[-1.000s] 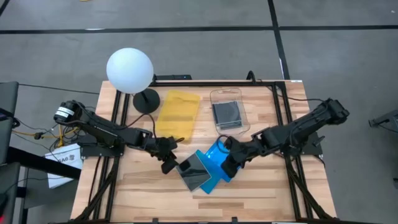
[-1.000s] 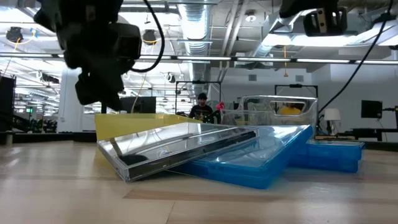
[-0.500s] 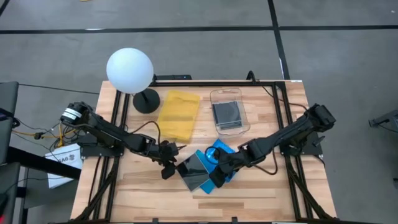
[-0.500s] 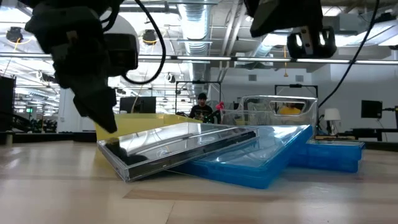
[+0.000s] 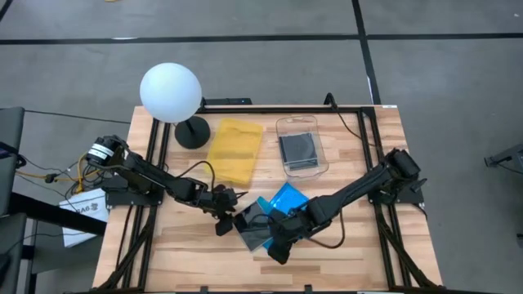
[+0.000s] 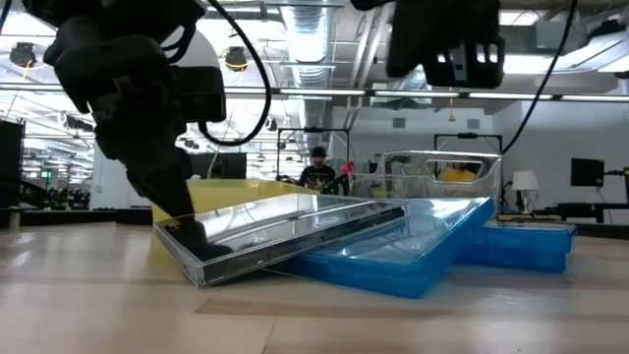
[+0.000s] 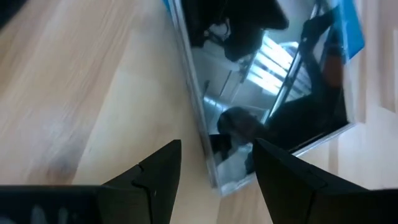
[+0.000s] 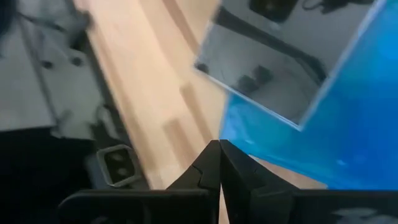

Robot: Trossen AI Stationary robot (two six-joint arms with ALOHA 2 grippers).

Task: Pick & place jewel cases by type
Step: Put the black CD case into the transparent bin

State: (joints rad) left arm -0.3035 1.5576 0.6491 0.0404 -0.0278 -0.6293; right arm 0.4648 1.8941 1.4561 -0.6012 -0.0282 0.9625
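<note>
A clear jewel case [image 6: 285, 231] lies tilted, its left edge on the table and its right part propped on a blue jewel case [image 6: 393, 264]; another blue one [image 6: 526, 246] lies behind. My left gripper [image 7: 217, 149] is open at the clear case's left corner [image 7: 214, 177], one finger over the case and one over the bare wood. My right gripper [image 5: 276, 249] is shut and hangs above the table at the cases' near side, high over them in the low view [image 6: 452, 59]. My left gripper stands slanting down at the clear case's low left corner [image 6: 192, 236], with its fingers on either side of that edge. I cannot tell whether a finger touches the case.
A white globe lamp [image 5: 170, 91] stands at the far left. A yellow tray [image 5: 234, 149] and a clear container [image 5: 301, 147] holding a grey case lie at the far side. Bare wood lies at the near edge. A person [image 6: 319, 162] shows in the room beyond.
My left gripper has sunk toward the clear case's left end, rolling a little. My right gripper has travelled toward the table's left and near edges over the blue cases and come lower. The cases have stayed in place.
</note>
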